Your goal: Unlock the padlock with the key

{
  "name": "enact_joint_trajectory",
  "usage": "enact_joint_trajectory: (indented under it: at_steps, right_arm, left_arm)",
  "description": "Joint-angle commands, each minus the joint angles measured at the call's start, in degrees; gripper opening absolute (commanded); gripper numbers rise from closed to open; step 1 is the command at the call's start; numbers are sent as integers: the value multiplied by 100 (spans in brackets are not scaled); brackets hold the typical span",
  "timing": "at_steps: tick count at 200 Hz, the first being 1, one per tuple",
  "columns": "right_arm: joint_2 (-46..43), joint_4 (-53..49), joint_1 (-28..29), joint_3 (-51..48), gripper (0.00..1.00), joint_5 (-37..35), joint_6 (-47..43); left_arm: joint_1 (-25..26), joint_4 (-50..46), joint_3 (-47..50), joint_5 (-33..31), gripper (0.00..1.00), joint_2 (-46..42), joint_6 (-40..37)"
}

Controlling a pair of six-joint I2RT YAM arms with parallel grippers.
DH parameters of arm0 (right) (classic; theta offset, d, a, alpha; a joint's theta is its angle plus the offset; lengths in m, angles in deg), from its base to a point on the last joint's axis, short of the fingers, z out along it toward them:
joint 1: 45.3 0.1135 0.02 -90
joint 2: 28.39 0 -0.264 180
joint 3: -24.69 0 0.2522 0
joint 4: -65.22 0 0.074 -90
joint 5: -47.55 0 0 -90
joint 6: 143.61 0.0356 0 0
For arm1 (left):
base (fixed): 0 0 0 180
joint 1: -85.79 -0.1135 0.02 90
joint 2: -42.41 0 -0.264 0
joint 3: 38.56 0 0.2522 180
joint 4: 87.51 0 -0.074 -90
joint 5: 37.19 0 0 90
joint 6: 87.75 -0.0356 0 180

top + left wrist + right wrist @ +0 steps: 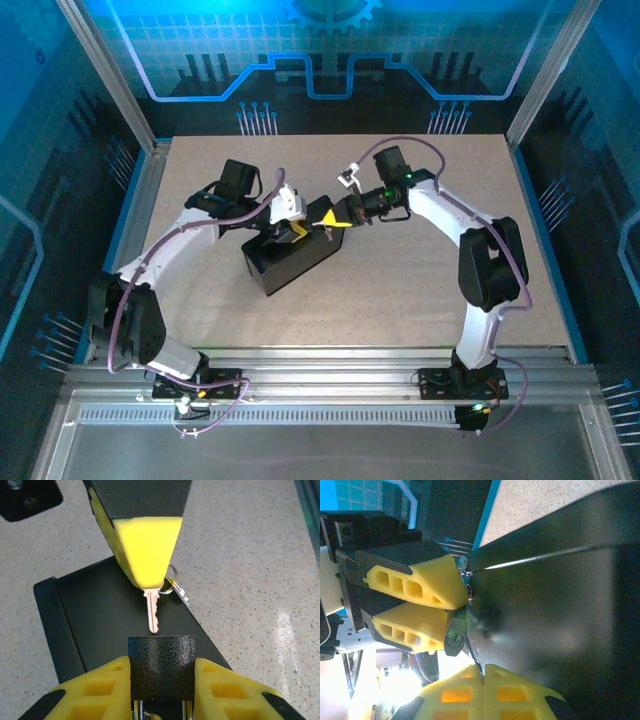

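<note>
Left wrist view: left gripper (161, 669) clamps padlock (161, 662), right gripper (149, 580) pinches key (152, 612) aimed at it

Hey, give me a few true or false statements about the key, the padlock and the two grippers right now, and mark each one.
The fingers of the left gripper clamp the padlock: true.
The key is already inside the padlock: false; its tip sits just short of the padlock's body.
The right gripper holds the key: true.
The key carries no ring: false; a ring hangs at its head.
</note>
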Motion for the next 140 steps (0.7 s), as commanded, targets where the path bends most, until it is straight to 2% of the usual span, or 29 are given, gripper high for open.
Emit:
enact_joint_trajectory:
  at_steps: [1, 32, 86, 140]
  right_arm:
    - [-508, 132, -69, -309, 0, -158, 266]
    - [-741, 381, -79, -604, 0, -135, 531]
    - [-861, 541, -77, -860, 0, -153, 887]
    - [-915, 1139, -60, -1215, 0, 103, 1481]
  left_arm:
    - [49, -377, -167, 555, 0, -59, -716]
    - [133, -1164, -542, 470, 0, 208, -1249]
    - [155, -1167, -640, 486, 0, 218, -1376]
    - [194, -1146, -717, 479, 0, 301, -1377]
